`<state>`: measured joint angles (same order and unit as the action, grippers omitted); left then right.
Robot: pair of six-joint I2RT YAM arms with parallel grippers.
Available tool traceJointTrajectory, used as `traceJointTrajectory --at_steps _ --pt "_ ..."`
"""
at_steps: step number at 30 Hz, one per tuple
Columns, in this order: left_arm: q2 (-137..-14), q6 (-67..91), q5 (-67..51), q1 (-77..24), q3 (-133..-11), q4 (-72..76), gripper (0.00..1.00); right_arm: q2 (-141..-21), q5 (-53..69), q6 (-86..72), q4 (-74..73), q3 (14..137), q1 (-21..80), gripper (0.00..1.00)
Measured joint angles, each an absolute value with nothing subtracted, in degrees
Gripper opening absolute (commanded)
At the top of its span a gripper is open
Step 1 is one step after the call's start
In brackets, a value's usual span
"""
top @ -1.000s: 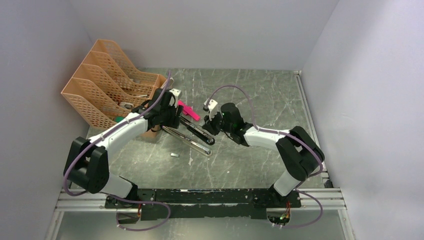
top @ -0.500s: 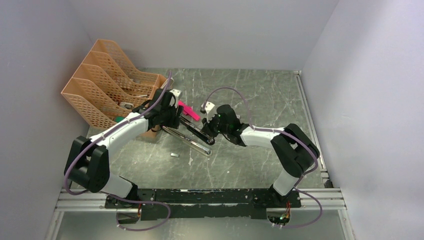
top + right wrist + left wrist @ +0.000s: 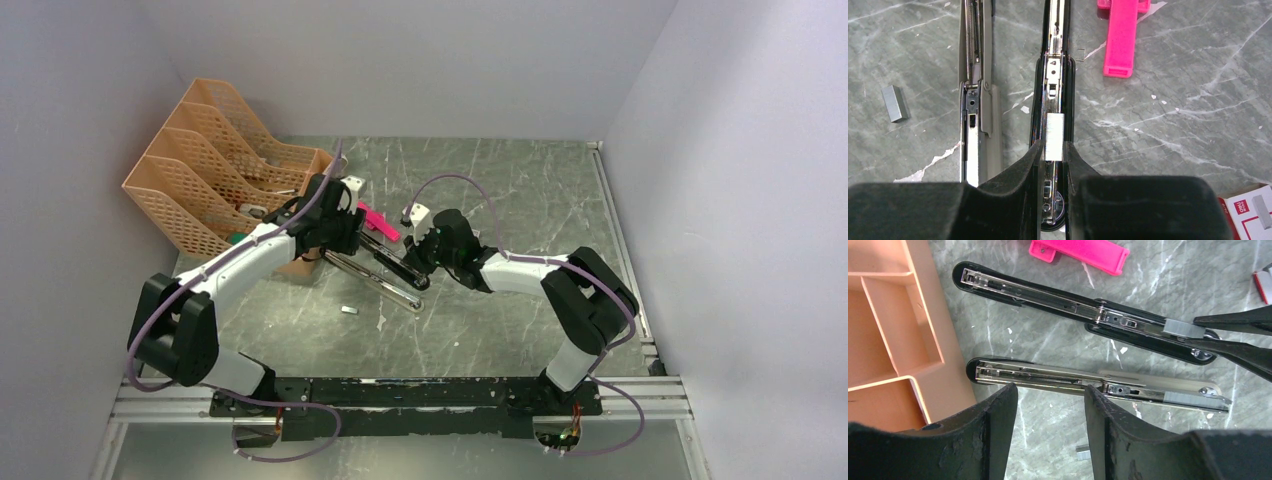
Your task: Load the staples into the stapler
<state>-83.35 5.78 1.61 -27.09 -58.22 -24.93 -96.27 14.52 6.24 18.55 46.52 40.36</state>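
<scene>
The stapler (image 3: 1055, 75) lies mid-table, opened up, its silver rail bared and running from far-left to near-right. A short strip of staples (image 3: 1054, 136) sits right over that rail at its right end, and whether it touches the metal is hard to say. The right gripper (image 3: 1052, 148) is clenched on that strip, fingertips either side of it. Just on the near side lies a second, grey stapler (image 3: 1098, 382), parallel and close. The left gripper (image 3: 1049, 392) hovers above it, jaws apart, grasping nothing. On the far side lies a pink plastic piece (image 3: 1120, 37), and nearer us a loose staple block (image 3: 894, 102). A white box (image 3: 1248, 212) with red print lies by the right claw, and an orange file rack (image 3: 215, 170) stands far left.
</scene>
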Motion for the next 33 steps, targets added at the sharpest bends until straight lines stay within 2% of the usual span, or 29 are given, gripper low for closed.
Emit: traceJointTrajectory --at_steps 22,33 --pt "-73.95 5.72 -2.37 -26.55 -57.12 -22.11 0.58 -96.27 13.47 6.31 18.59 46.5 40.36 0.0" --pt "-73.14 5.32 -3.62 -26.33 -56.93 -21.3 0.58 -96.27 12.36 6.28 18.79 46.5 40.62 0.0"
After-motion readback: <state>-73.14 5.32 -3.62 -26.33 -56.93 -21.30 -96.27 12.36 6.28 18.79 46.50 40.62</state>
